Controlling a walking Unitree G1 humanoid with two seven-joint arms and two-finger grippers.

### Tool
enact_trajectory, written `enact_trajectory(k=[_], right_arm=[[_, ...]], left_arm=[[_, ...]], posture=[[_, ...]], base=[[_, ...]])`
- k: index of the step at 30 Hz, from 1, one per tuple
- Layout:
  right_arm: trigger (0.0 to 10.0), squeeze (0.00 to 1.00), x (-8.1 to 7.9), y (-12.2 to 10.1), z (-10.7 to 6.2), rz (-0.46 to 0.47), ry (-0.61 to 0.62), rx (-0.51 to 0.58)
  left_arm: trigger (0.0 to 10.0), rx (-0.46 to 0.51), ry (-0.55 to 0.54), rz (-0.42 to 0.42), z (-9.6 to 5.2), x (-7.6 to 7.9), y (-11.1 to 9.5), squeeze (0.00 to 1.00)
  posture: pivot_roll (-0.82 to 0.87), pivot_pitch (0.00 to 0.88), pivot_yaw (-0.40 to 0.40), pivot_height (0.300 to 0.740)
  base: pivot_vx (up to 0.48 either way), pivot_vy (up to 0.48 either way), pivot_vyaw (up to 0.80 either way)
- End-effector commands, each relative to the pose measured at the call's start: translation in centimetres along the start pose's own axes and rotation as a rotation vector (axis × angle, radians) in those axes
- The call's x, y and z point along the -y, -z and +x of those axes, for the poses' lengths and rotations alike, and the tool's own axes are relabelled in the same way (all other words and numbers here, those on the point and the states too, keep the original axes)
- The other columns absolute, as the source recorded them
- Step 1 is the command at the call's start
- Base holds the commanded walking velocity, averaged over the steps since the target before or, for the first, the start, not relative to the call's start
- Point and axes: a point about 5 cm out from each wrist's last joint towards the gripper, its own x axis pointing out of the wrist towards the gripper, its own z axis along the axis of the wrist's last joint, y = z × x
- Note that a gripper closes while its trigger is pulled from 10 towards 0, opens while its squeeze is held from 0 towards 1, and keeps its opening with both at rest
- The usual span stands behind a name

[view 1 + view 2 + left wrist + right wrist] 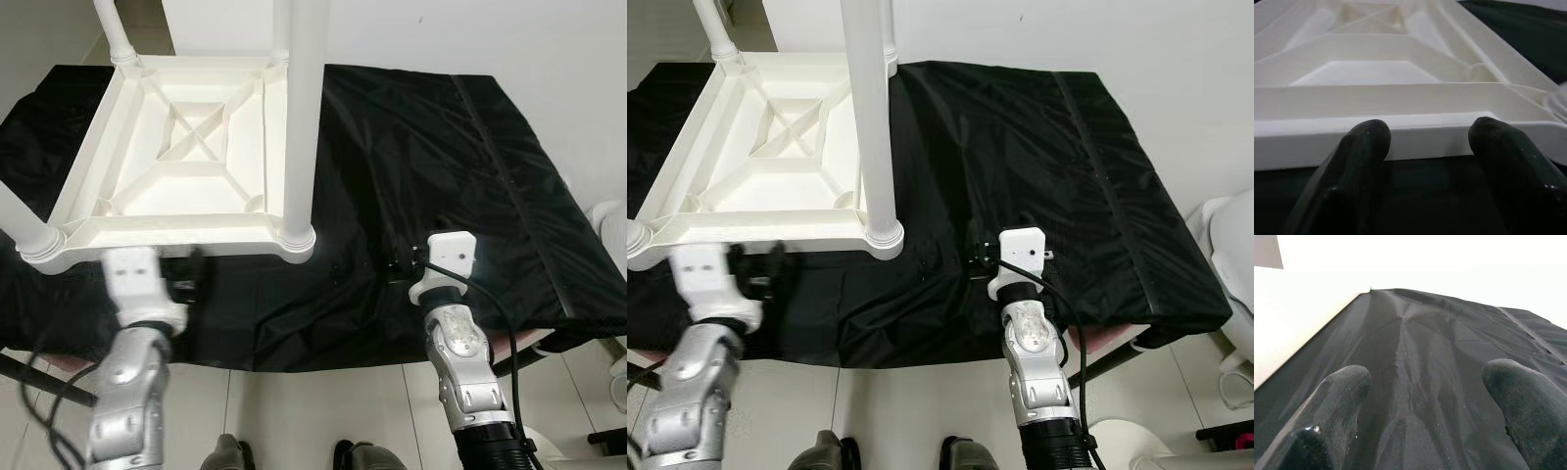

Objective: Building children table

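A white plastic children's table [167, 191] lies upside down on a black cloth [441, 147], at the left. Its ribbed underside faces up. White legs stand in its corners, the near right leg [300, 117] tall and upright. My left gripper [186, 279] is at the table's near rim [1400, 142], open, with both fingertips [1369, 137] against or just short of the rim's face. To the right of the table, my right gripper [404, 262] hovers open low over bare cloth [1420, 347], with nothing between its fingers [1344, 387].
The cloth-covered work surface ends at a front edge just before my wrists, with tiled floor [313, 401] and my feet below. A white rounded object [612, 230] stands off the right side. A white wall [470, 34] runs behind.
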Motion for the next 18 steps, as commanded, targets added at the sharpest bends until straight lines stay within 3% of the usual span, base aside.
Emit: enact_trajectory(k=[1, 8, 18], right_arm=[[10.0, 0.0, 0.1, 0.4, 0.0, 0.003, 0.007, -0.007], [10.0, 0.0, 0.0, 0.6, 0.5, -0.001, 0.008, -0.006], [10.0, 0.0, 0.5, 1.4, 0.4, -0.045, 0.031, -0.032]], left_arm=[[10.0, -0.011, -0.105, 0.045, 0.1, -0.6, 0.1, 0.0], [10.0, 0.0, -0.122, 0.113, 1.1, -0.4, 0.2, 0.0], [10.0, 0.033, -0.144, 0.11, 2.0, 0.5, -0.6, 0.0]], posture=[[-0.1, 0.084, -0.002, 0.74], [-0.1, 0.079, -0.002, 0.74], [-0.1, 0.076, 0.006, 0.74]], base=[[0.0, 0.0, 0.0], [0.0, 0.0, 0.0], [0.0, 0.0, 0.0]])
